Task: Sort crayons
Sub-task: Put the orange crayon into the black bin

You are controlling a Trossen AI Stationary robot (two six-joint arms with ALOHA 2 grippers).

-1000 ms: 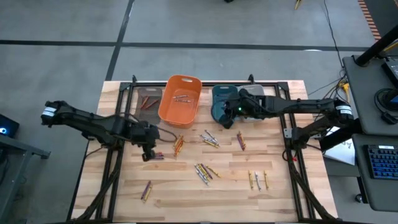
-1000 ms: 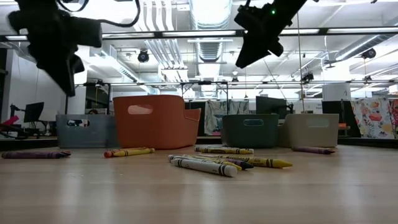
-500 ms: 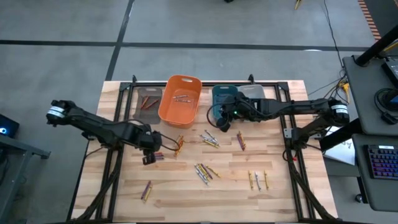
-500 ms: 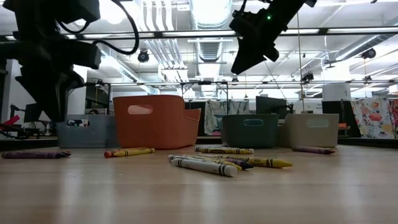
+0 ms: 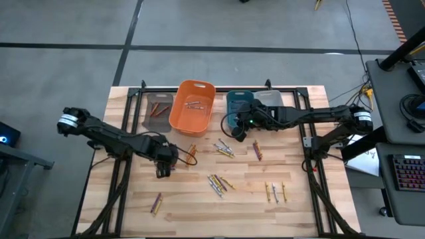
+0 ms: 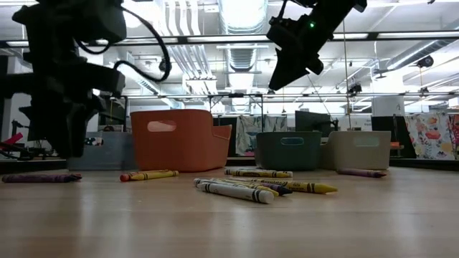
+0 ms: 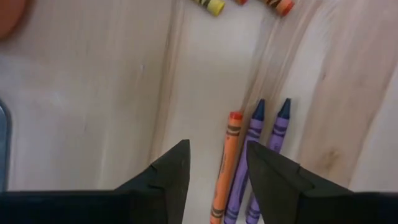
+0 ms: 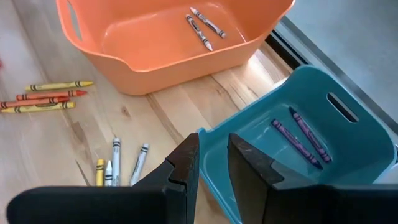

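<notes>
Crayons lie in loose groups on the wooden table [image 5: 133, 199]. My left gripper [image 5: 164, 170] points down, open, low over an orange crayon [image 7: 229, 155] and two purple crayons [image 7: 250, 146] lying side by side. The orange one shows between its fingertips [image 7: 181, 163], and nothing is touched. In the low view the left gripper [image 6: 59, 147] hangs just above a purple crayon [image 6: 39, 178]. My right gripper [image 5: 232, 127] hovers open and empty over the near rim of the teal bin [image 8: 323, 124], which holds purple crayons [image 8: 297, 142].
Several bins line the far edge: a grey-brown bin [image 5: 158, 109] with red crayons, an orange bin [image 5: 192, 106] with whitish crayons, the teal bin [image 5: 238, 105] and a grey bin [image 5: 270, 98]. More crayon groups lie at mid-table [image 5: 224, 149], [image 5: 218, 184], [image 5: 275, 192] and near left [image 5: 156, 203].
My left gripper has come down toward the table and a little toward its right edge, ending low over the orange and purple crayons. The crayons have not moved.
</notes>
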